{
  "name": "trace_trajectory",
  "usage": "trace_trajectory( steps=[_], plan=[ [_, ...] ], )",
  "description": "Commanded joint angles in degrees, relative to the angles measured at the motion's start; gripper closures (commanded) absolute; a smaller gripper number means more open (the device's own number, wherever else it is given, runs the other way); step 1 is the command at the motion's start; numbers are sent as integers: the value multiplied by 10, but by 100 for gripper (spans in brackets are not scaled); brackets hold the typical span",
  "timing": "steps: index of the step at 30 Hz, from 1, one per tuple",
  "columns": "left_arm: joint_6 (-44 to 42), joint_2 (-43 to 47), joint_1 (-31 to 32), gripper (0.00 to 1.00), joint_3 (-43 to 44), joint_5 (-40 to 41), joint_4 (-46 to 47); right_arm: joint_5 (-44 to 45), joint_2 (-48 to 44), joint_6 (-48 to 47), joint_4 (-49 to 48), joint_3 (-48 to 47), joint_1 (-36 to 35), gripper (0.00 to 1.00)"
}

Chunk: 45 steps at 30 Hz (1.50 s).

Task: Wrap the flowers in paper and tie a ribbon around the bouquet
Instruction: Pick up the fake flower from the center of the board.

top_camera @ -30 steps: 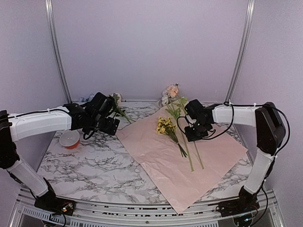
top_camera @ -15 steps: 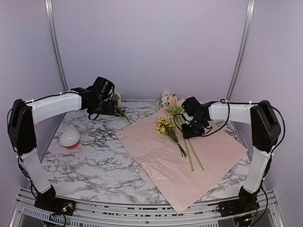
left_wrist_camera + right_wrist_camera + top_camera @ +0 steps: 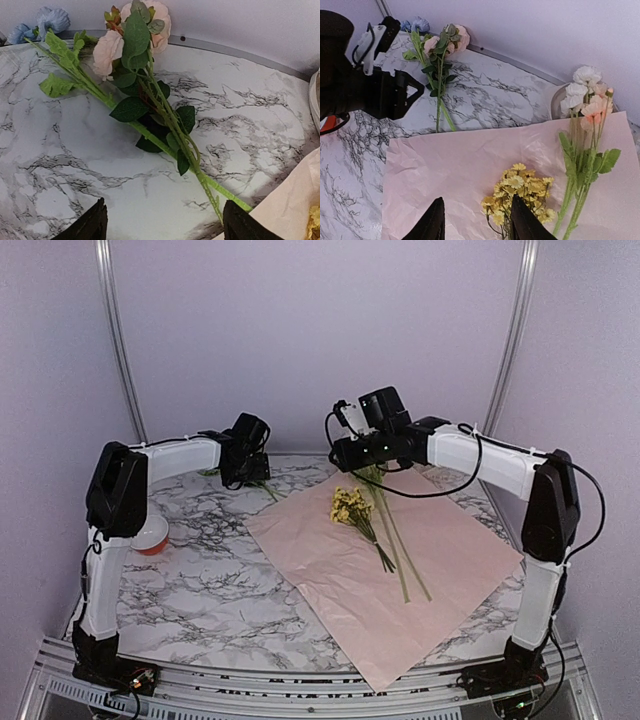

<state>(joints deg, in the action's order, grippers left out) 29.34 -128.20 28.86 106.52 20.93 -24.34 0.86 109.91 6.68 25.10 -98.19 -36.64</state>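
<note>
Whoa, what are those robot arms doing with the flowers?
They are making a bouquet, and it is early. The left end effector hangs open over peach flowers lying on the table at the back, gripping nothing. The right end effector is open and empty above the pink paper. Yellow flowers and a white-and-peach stem lie on the paper, which is flat and unwrapped.

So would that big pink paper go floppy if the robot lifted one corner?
Probably floppy: the paper looks thin and shows soft wrinkles. Likely light, so it may slide on the marble table. The flowers lying on it could slip off.
</note>
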Motion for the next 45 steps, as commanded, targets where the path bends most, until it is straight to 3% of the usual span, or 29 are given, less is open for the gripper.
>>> trace_trajectory(
  steps=[1, 6, 13, 20, 24, 29, 38, 45],
  plan=[
    [54, -78, -3, 20, 68, -6, -2, -27, 45, -14, -17, -7, -5, 57],
    [71, -157, 5, 26, 148, -24, -52, -28, 19, -13, -46, 68, -6, 58],
    [58, -166, 23, 32, 127, -17, -67, -8, 13, -19, -25, 89, -5, 57],
    [67, -108, -1, 69, 44, -13, -67, -20, -11, -16, -37, 104, -5, 57],
    [66, -53, -16, 77, -22, 2, -45, -20, -25, -17, -39, 118, -6, 57],
    [34, 8, -39, 96, -95, 27, -19, -15, -39, -17, -33, 134, -6, 57],
    [56, 147, -43, 100, -310, -20, 35, -7, -73, -12, -42, 164, -7, 56],
    [51, 274, -37, 100, -395, -20, 85, -21, -83, -9, -43, 166, -13, 56]
  ],
)
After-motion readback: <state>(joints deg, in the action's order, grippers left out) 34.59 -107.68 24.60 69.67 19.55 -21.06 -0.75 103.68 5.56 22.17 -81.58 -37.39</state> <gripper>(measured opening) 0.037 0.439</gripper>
